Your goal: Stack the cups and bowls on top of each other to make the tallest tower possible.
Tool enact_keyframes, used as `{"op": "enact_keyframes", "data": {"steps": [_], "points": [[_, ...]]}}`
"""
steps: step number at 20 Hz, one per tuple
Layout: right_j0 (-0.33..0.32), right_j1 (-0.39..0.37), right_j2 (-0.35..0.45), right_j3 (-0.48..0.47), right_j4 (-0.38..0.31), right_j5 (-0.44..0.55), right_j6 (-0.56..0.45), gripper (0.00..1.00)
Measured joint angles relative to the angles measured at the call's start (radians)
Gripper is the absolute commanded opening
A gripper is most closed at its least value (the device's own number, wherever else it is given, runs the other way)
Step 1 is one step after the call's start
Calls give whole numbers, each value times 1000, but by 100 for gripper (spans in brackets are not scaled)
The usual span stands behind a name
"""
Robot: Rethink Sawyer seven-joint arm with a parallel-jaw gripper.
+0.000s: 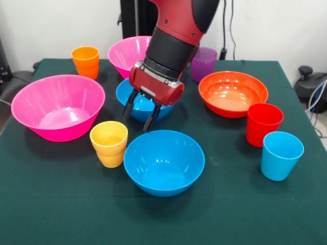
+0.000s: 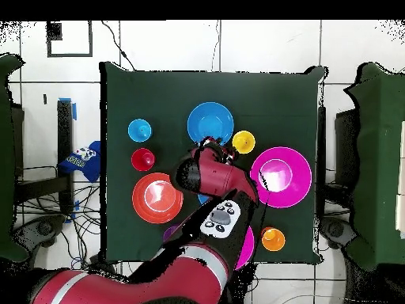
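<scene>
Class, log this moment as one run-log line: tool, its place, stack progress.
tool: open, empty | place: above near blue bowl's rim | near blue bowl, yellow cup: apart | tower: not started

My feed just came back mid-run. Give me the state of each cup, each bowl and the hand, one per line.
Hand: open, empty, above the near blue bowl's rim.
Near blue bowl: upright, empty.
Pink bowls: upright, unstacked.
Orange-red bowl: upright, empty.
Yellow cup, orange cup, red cup, light blue cup, purple cup: upright, standing separately.
</scene>
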Motion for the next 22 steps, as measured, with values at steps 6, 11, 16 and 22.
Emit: {"op": "enact_keyframes", "data": {"steps": [6, 11, 16, 22], "points": [[0, 3, 0, -40, 0, 0, 0, 100], [0, 5, 0, -78, 0, 0, 0, 100], [-3, 6, 0, -101, 0, 0, 0, 100], [-10, 7, 0, -108, 0, 0, 0, 100]]}}
